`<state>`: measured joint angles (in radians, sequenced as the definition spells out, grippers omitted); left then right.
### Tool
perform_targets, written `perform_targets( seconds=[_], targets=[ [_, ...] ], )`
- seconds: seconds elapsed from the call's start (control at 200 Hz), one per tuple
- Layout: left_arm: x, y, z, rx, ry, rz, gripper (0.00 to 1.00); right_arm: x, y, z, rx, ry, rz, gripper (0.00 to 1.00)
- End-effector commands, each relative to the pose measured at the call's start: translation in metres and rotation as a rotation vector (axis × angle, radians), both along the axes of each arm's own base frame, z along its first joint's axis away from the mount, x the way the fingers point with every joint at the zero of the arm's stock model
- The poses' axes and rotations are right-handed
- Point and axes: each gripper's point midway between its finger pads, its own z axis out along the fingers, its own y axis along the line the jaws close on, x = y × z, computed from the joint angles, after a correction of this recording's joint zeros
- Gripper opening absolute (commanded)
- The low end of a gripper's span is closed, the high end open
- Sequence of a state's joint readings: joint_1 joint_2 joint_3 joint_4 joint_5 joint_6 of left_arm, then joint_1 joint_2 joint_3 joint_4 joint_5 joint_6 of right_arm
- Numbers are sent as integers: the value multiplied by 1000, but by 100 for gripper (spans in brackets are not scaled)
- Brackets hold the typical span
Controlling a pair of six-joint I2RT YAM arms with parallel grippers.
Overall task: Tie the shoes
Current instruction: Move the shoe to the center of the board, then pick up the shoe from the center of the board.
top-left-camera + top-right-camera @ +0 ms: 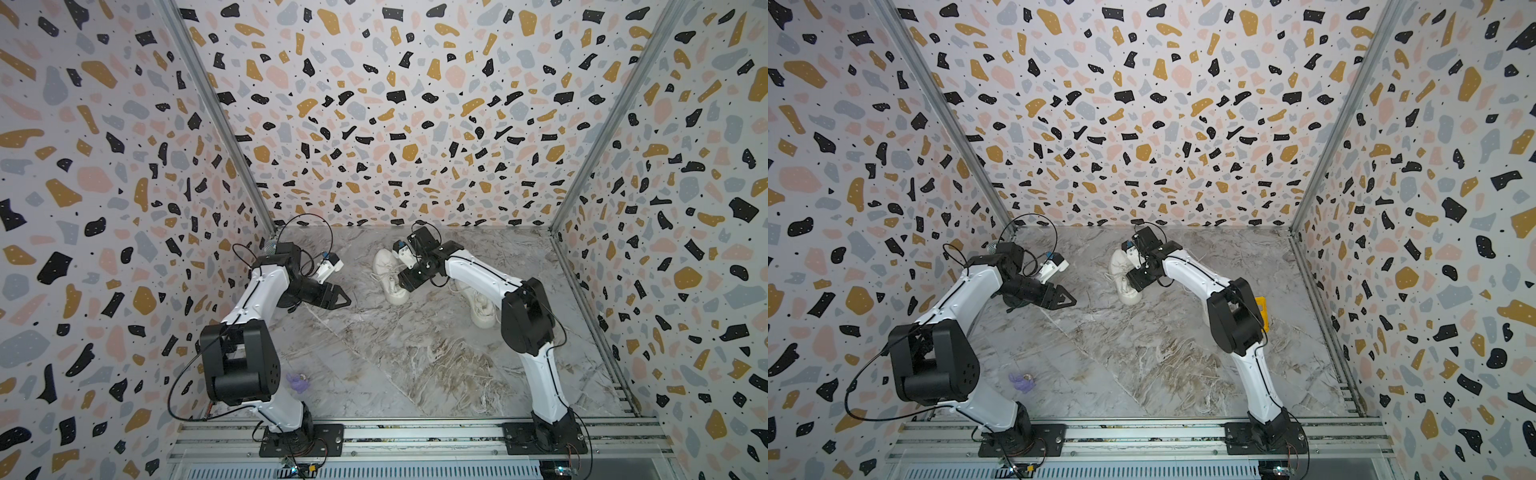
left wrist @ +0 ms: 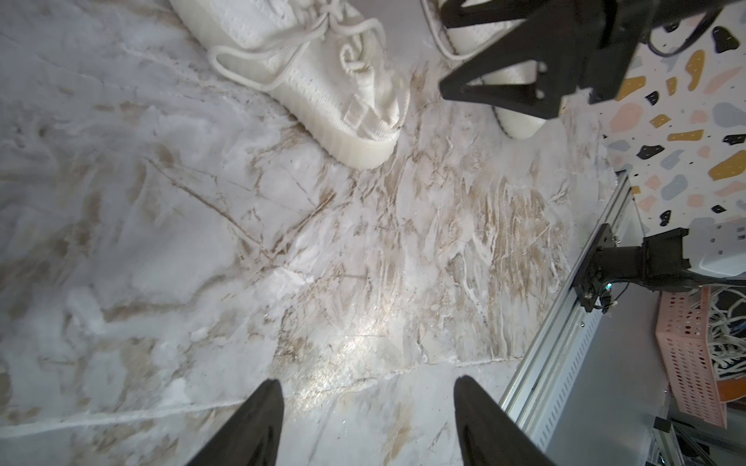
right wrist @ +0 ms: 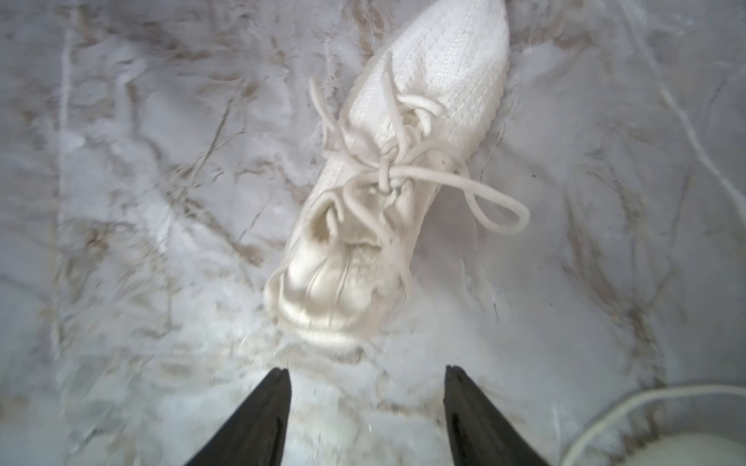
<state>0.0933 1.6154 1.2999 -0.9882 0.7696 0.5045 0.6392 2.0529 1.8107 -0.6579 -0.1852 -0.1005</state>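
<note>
1. At the left of both top views, my left gripper (image 1: 337, 300) (image 1: 1065, 300) hung over the marble tabletop (image 1: 395, 365), pointing toward frame centre and well apart from the shoes.
2. In the left wrist view my left gripper (image 2: 365, 389) was released. Its black fingers (image 2: 258, 423) stood wide apart with only bare marble between them.
3. At the lower left of both top views, a small purple object (image 1: 298, 382) (image 1: 1021, 381) lay on the marble near my left arm's base. I could not tell what it was.
4. Near centre, toward the far end of the tabletop, the first sneaker (image 1: 384, 268) (image 1: 1123, 284) sat on its sole, cream knit with a chunky ribbed sole.
5. In the right wrist view, at frame centre, the first sneaker's (image 3: 403, 181) laces (image 3: 387, 169) were gathered in a knot. One loop (image 3: 500, 218) trailed off to the right.
6. My right gripper (image 1: 405, 282) (image 3: 367, 371) hovered just short of that sneaker's heel, not touching it. Its jaws were spread and empty.
7. On the near side of my right forearm in a top view, the second sneaker (image 1: 482, 309) lay partly hidden behind the arm. The left wrist view showed it at upper right (image 2: 514, 121), beside the first sneaker (image 2: 323, 80).
8. A yellow object (image 1: 1261, 305) showed behind my right elbow in a top view.
9. At the right edge of the left wrist view, a pink perforated basket (image 2: 686, 355) sat off the table.
</note>
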Motion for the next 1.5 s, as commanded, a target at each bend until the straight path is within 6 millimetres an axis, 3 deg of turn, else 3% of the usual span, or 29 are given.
perform_targets(
  seconds=[0.0,0.29,0.38,0.446,0.546,0.676,0.881,1.051,1.161,1.352,1.497],
  targets=[
    [5,-18,35,-44,-112,-54,75,-12,-52,31,-49,-79,53,69],
    [10,-59,29,272,-307,-206,94,-37,-201,-14,-225,0,-106,80],
    [18,-69,33,316,-359,-212,98,-42,-233,-26,-247,46,-167,81],
    [30,-69,36,338,-375,-173,100,-43,-242,-35,-243,80,-179,81],
    [46,-61,38,378,-361,-80,100,-40,-243,-45,-245,114,-183,79],
    [47,-58,39,375,-376,-49,100,-30,-237,-52,-232,142,-180,70],
    [45,-52,41,342,-364,15,100,-24,-230,-62,-213,206,-175,32],
    [45,-40,50,179,-289,83,100,-44,-217,-54,-123,284,-187,11],
    [39,-40,51,110,-262,61,100,-69,-203,-45,-62,318,-173,7],
    [27,-60,47,50,-227,-26,98,-118,-167,-37,13,325,-45,5],
    [24,-87,35,92,-216,-100,93,-134,-152,-41,82,315,-61,10]
  ],
)
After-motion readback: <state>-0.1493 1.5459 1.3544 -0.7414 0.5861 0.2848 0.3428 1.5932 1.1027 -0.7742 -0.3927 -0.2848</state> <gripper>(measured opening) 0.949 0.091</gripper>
